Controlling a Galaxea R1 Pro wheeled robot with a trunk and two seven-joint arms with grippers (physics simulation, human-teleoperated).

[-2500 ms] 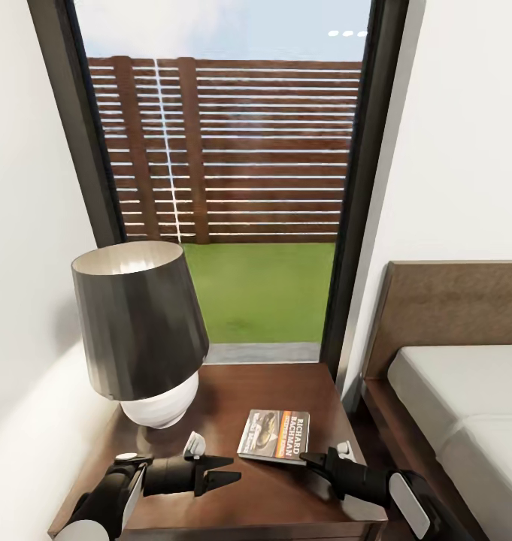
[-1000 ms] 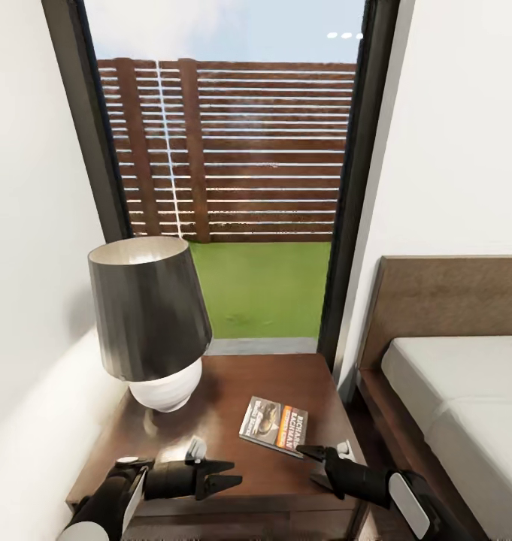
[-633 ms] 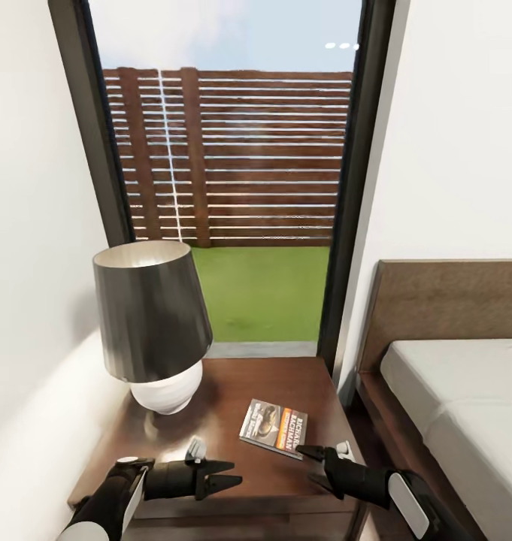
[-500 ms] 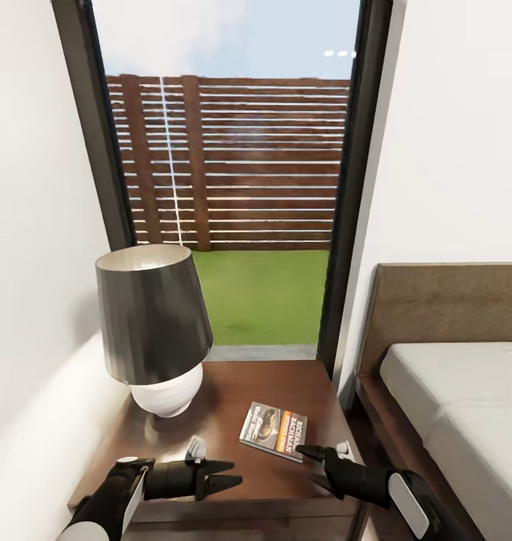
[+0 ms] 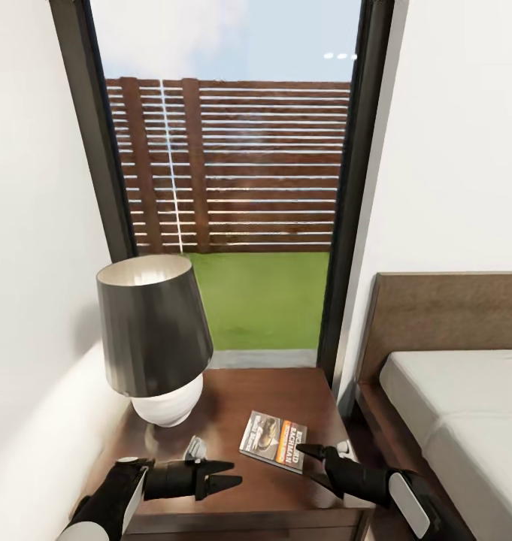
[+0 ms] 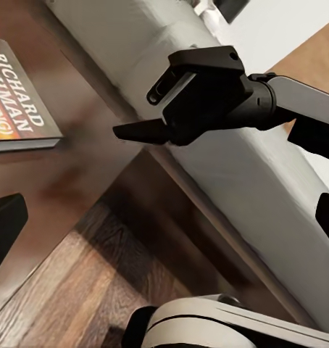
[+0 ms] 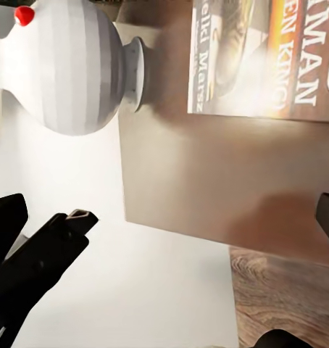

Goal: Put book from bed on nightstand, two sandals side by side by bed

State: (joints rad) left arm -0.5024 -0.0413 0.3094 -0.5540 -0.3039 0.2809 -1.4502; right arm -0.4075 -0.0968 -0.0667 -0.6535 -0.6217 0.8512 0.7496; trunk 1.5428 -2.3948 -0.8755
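The book (image 5: 274,441) lies flat on the dark brown nightstand (image 5: 225,402), cover up, near its front right corner. My right gripper (image 5: 307,461) hovers open just right of the book, one fingertip close to its corner, nothing held. My left gripper (image 5: 235,472) is open over the nightstand's front edge, left of the book. The left wrist view shows the book (image 6: 19,101) and the right gripper (image 6: 146,130). The right wrist view shows the book (image 7: 273,58) and the left gripper (image 7: 70,225). The bed (image 5: 466,406) stands to the right. The sandals are out of view.
A lamp (image 5: 154,330) with a dark shade and white ribbed base (image 7: 70,65) takes up the nightstand's left half. A tall dark-framed window (image 5: 240,188) is behind, white walls on both sides. The brown headboard (image 5: 443,315) rises at right; a narrow gap separates nightstand and bed.
The whole view has drawn back and shifted, so the camera moved. The nightstand's front edge now shows. The book stays on the nightstand and both arms keep their pose.
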